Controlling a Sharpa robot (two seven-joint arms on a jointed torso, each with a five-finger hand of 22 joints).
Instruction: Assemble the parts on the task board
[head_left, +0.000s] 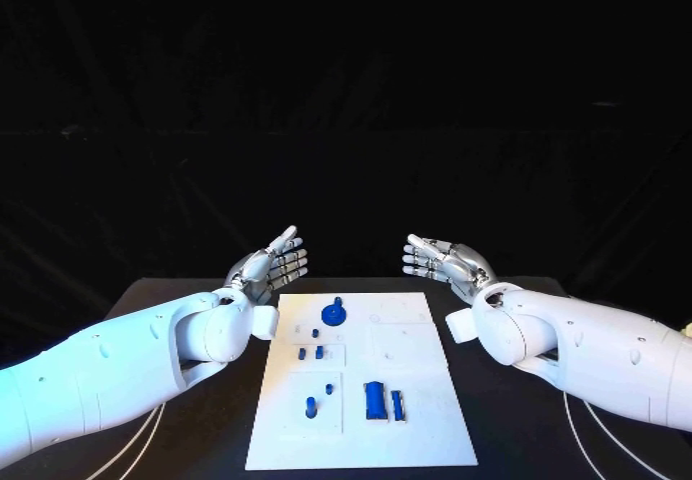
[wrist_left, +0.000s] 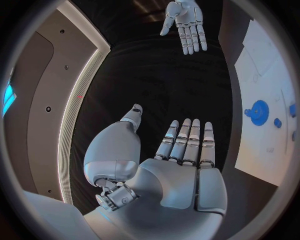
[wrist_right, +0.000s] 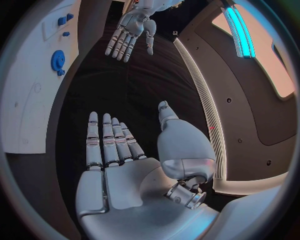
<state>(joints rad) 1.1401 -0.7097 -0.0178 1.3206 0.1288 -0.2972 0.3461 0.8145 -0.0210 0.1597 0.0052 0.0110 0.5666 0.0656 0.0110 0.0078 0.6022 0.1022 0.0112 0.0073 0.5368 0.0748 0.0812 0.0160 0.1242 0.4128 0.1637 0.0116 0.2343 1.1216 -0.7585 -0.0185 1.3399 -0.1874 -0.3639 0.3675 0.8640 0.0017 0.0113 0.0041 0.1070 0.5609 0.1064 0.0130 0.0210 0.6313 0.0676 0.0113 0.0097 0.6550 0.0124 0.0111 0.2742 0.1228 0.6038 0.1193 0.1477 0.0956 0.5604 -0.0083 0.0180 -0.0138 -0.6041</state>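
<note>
Evidently, the task board (head_left: 418, 440) is laid flat in the middle of the table (head_left: 173, 300), its long axis running from the near edge to the far edge. On it, a blue gear (head_left: 335, 313) is seen toward the far end, small blue pegs (head_left: 310, 352) near the middle, and a blue block (head_left: 375, 399) with a slim bar (head_left: 398, 404) toward the near end, both lengthwise along the board. The parts are judged light, stiff and smooth, best pinched across their narrow sides. The left robot hand (head_left: 268, 266) and the right robot hand (head_left: 447, 262) are held raised beyond the far end of the board, fingers spread, nothing grasped.
</note>
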